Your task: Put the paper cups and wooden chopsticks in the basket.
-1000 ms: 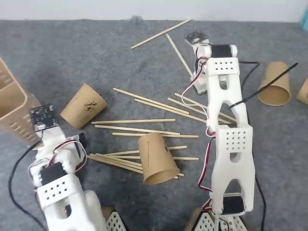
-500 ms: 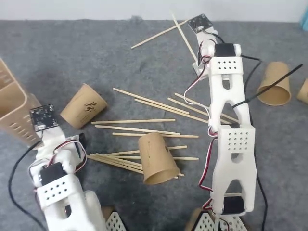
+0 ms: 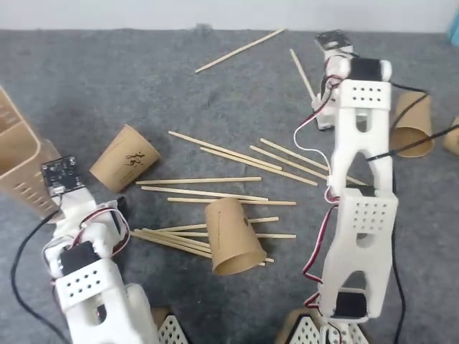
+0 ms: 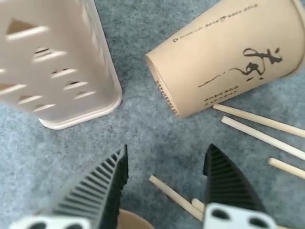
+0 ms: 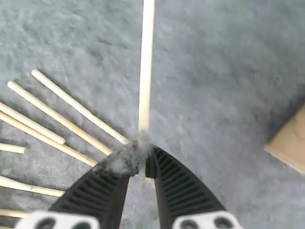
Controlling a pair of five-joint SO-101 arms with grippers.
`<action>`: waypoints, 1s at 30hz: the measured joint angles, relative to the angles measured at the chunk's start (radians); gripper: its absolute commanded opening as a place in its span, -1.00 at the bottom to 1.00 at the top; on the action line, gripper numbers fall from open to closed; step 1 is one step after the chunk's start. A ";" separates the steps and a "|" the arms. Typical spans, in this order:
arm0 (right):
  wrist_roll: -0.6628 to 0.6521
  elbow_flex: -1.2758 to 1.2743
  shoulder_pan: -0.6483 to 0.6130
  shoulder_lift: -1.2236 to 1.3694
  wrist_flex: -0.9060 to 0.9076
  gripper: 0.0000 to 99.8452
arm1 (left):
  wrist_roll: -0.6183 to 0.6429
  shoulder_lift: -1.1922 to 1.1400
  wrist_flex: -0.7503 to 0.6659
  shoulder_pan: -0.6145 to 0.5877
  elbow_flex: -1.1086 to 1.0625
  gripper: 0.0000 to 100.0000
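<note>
"What's in your right gripper [image 5: 141,164]?"

"It's clamped on one wooden chopstick [image 5: 145,71], which pokes out ahead. I've just swung it away from the loose chopsticks [image 3: 215,190]."

"And the basket [image 3: 16,154]?"

"Well apart, beyond my left gripper [image 4: 164,181], which gapes empty. There's a long carry ahead."

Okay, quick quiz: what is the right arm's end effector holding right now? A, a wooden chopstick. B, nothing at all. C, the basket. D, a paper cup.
A: in the right wrist view the right end effector is pinched shut on one end of a wooden chopstick, which sticks straight out beyond its tips.
</note>
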State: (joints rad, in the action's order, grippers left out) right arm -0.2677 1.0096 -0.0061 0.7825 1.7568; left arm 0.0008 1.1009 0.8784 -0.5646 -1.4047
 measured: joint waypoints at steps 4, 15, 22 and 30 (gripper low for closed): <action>0.008 -0.146 0.051 -0.054 0.000 -0.99 | 0.005 0.000 0.006 0.021 0.025 -0.51; 0.006 -0.502 0.052 -0.341 0.000 -0.99 | 0.048 -0.051 0.115 0.091 0.262 -0.51; -0.029 -0.775 0.054 -0.523 -0.003 -0.99 | 0.115 -0.489 0.256 0.196 0.687 -0.51; -0.069 -0.984 0.071 -0.637 -0.106 -0.99 | 0.178 -0.916 0.307 0.279 0.990 -0.51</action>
State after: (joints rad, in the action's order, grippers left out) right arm -0.3368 0.0261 0.0644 0.1458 1.6510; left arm 0.1788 0.1849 1.1853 -0.2854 -0.4150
